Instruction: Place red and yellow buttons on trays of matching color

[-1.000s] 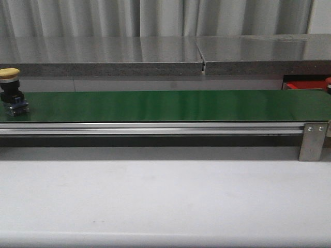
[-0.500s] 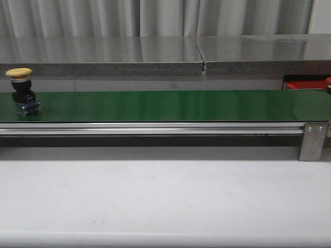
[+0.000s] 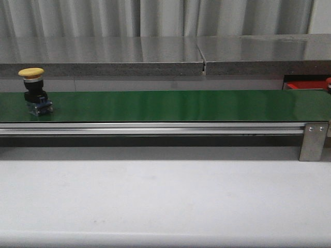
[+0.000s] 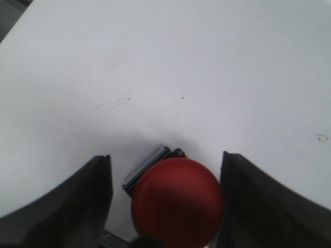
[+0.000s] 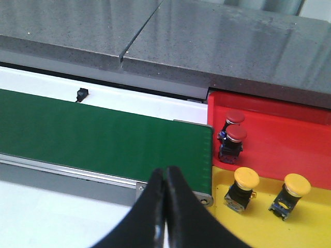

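Noting left gripper [image 4: 165, 206] astride red button [image 4: 177, 202], clamping unclear | right gripper [image 5: 165, 206] fingers together | we judged yellow button [image 3: 34, 91] might ride the belt [image 3: 181, 106] ungrasped.

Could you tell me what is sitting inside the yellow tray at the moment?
The yellow tray holds two yellow buttons, standing upright and apart. The right gripper and the picture's edge hide the rest of the tray.

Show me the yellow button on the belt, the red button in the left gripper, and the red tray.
yellow button [image 3: 31, 73], front view, on its yellow cap.
red button [image 4: 177, 202], left wrist view, on its domed cap.
red tray [image 5: 279, 132], right wrist view, on its bare floor.
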Controlling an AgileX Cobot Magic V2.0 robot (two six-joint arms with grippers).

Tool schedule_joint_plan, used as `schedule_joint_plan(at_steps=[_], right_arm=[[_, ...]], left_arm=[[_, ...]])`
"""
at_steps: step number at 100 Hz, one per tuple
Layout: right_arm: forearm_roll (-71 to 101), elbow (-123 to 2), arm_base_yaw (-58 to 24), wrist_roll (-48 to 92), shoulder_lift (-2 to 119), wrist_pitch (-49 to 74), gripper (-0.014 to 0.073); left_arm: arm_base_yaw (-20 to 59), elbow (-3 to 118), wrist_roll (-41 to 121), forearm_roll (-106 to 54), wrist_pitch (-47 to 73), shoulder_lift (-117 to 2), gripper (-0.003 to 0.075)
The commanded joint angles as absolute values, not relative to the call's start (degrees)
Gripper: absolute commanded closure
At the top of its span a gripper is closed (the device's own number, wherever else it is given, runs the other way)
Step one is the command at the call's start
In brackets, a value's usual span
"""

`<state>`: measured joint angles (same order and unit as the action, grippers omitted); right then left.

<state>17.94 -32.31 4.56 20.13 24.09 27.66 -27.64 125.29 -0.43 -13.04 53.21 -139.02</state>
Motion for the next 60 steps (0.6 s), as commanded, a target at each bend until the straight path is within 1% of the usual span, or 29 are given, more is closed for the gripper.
schedule_joint_plan(at_steps=[1,4,9,18,40,60], right_arm=[[18.5,-33.9,4.5,20.7,24.3,23.5,0.0712],[18.5,-33.9,4.5,20.7,24.3,23.5,0.0712],[18.5,-33.9,4.5,20.7,24.3,23.5,0.0712],[18.5,-33.9,4.5,20.7,24.3,23.5,0.0712],[18.5,-33.9,4.5,20.7,24.3,23.5,0.0712],[18.5,-33.9,4.5,20.7,24.3,23.5,0.0712]], left_arm=[[-27.4,127.2,-0.7,-14.2,50.6,-135.0,0.0441],[-27.4,127.2,-0.7,-14.2,50.6,-135.0,0.0476],[-27.4,127.2,-0.7,-14.3,50.5,-135.0,0.0513],[-27.4,127.3,-0.7,-14.9,50.4,-134.6,0.0545],[-27.4,127.8,-0.7,-14.9,51.0,-130.4,0.0546],[-27.4,124.7,-0.7,-15.0,52.9,-122.7,0.0546]])
